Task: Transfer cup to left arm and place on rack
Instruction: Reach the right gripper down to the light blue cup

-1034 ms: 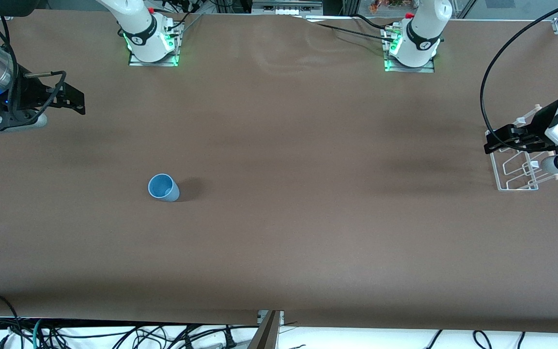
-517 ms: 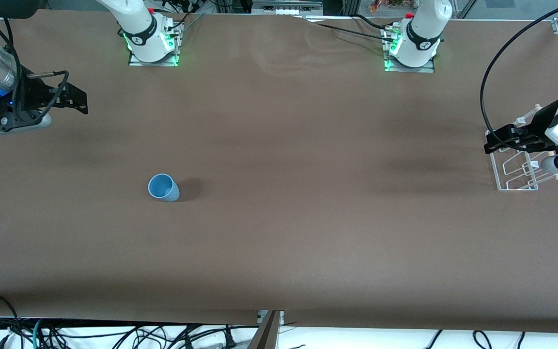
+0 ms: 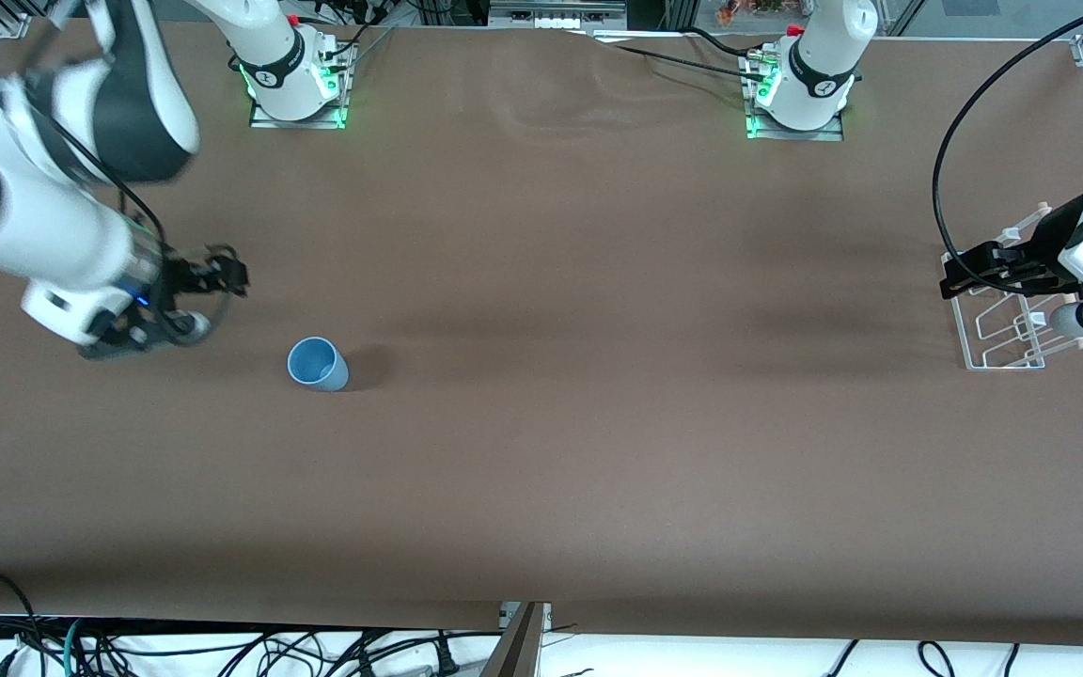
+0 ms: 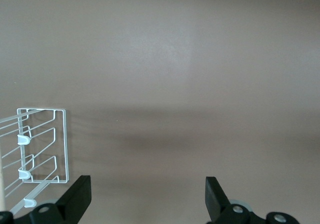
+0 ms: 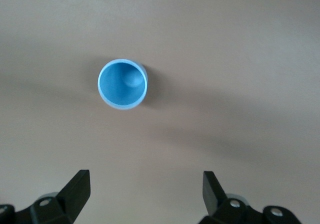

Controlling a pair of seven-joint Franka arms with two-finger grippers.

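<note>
cup [image 3: 318, 364] upright on brown table [image 3: 541, 451] | rack [image 3: 1002, 329] at left arm's end

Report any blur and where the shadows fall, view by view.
Front view: the right arm is motion-smeared, the cup sharp, its shadow falling toward the left arm's end. Right wrist view: soft shadow beside the cup. Left wrist view: a diffuse dark band on the table beside the rack.

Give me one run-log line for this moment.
cup: upright on table, ungrasped | right gripper: open, over table beside cup | left gripper: open, waiting over rack | handover: not yet done
</note>
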